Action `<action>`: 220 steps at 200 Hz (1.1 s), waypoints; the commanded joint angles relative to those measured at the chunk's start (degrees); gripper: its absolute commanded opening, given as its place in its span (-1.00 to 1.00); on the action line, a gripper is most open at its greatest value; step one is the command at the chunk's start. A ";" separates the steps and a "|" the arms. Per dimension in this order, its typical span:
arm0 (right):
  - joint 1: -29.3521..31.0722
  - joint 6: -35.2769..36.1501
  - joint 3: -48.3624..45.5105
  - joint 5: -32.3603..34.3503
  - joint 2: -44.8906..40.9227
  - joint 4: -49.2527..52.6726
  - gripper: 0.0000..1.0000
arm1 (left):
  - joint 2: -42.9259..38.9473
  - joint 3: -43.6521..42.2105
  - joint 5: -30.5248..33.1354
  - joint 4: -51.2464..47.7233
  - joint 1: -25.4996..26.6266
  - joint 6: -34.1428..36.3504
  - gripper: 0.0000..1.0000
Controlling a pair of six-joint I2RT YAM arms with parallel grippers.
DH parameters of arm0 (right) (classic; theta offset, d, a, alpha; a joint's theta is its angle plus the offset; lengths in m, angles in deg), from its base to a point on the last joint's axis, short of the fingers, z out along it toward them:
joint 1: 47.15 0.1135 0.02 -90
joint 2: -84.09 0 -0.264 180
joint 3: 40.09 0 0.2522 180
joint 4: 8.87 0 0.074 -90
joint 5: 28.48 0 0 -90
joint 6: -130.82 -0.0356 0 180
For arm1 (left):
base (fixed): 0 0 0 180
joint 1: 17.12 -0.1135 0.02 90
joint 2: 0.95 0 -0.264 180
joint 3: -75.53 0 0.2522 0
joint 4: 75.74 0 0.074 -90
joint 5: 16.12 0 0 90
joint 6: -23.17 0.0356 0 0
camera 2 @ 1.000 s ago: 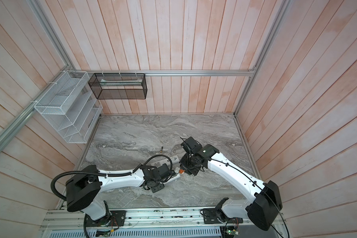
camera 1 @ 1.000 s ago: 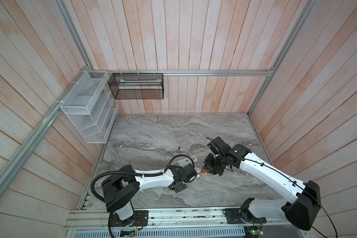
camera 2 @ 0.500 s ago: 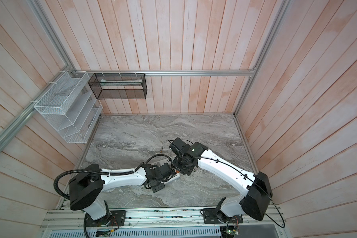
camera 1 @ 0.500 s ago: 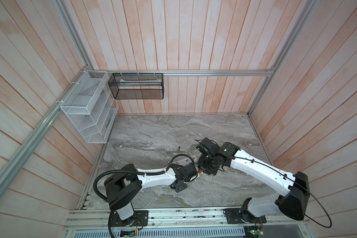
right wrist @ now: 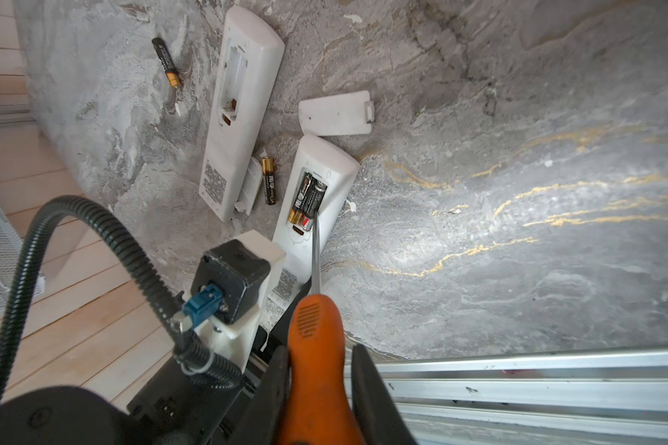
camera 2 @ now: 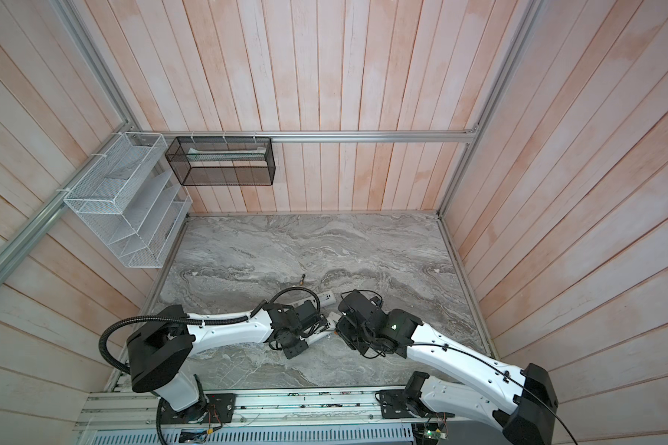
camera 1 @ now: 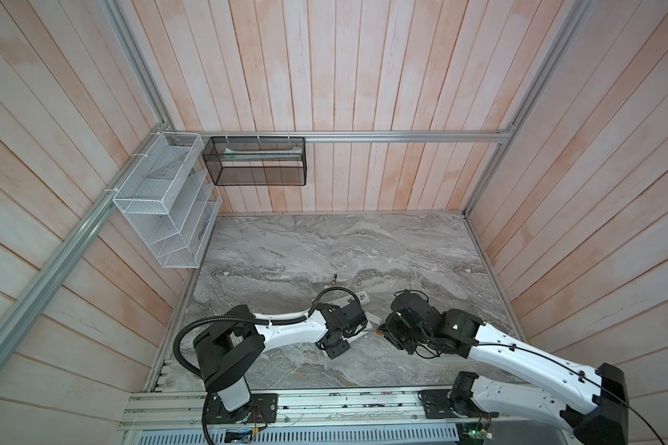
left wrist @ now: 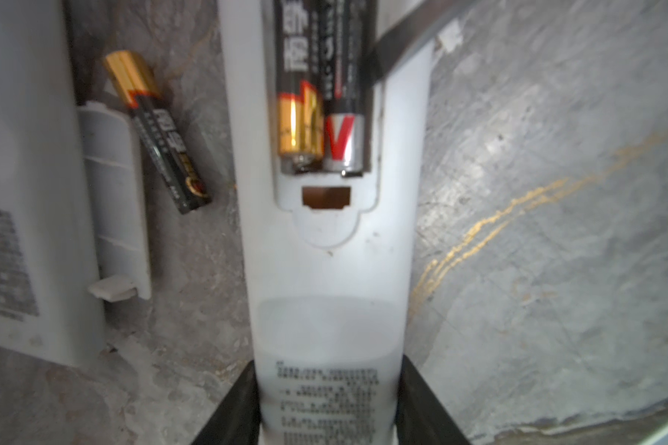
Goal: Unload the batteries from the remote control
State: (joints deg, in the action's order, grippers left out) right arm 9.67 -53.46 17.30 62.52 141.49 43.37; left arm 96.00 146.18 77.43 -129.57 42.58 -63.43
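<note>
Bracing the white remote control [left wrist: 324,269] against the marble tabletop [camera 1: 402,250], the left gripper [left wrist: 326,408] had its jaws pinched on either side of the remote's printed end. That kept it well clear of the open battery bay. I judge the hold was meant to stop the body skidding while the cells were pried. The right gripper [right wrist: 319,366] was clamped tight on the orange handle of a screwdriver [right wrist: 317,335]. Its thin shaft ran forward into the bay alongside the silver-and-red battery [left wrist: 344,135]. A lever was probably chosen because the slot looked too narrow for the jaws. That cell and the gold-ended battery [left wrist: 299,127] lay side by side, seated in the bay, so this remote was not yet unloaded. A nearer loose battery [right wrist: 269,179] lay on the stone between the held remote and a second remote [right wrist: 240,108], whose bay stood empty. A ribbed cover [right wrist: 251,185] lay just beside that second remote. A farther loose battery [right wrist: 166,63] lay beyond the second remote, and a flat battery cover [right wrist: 336,113] rested at the held remote's far tip. Whether the blade tip was under the cell or only against it, I could not tell.
</note>
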 commanded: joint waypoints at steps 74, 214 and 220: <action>7.92 -5.36 -12.87 3.40 -0.62 -6.80 -1.00 | -2.62 -1.07 -10.82 3.28 -2.12 3.28 -0.84; -9.09 16.66 2.27 -14.78 13.08 7.57 -1.00 | -2.00 1.33 2.51 2.42 1.91 4.47 -0.84; -9.91 18.54 3.05 -15.66 15.05 6.96 -1.00 | -2.11 1.27 2.61 2.42 1.98 4.35 -0.84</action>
State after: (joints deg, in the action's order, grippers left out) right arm 2.81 -45.98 21.33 50.76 146.08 45.08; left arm 95.34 145.50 79.57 -128.94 42.98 -61.18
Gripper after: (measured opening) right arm 0.261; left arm 0.508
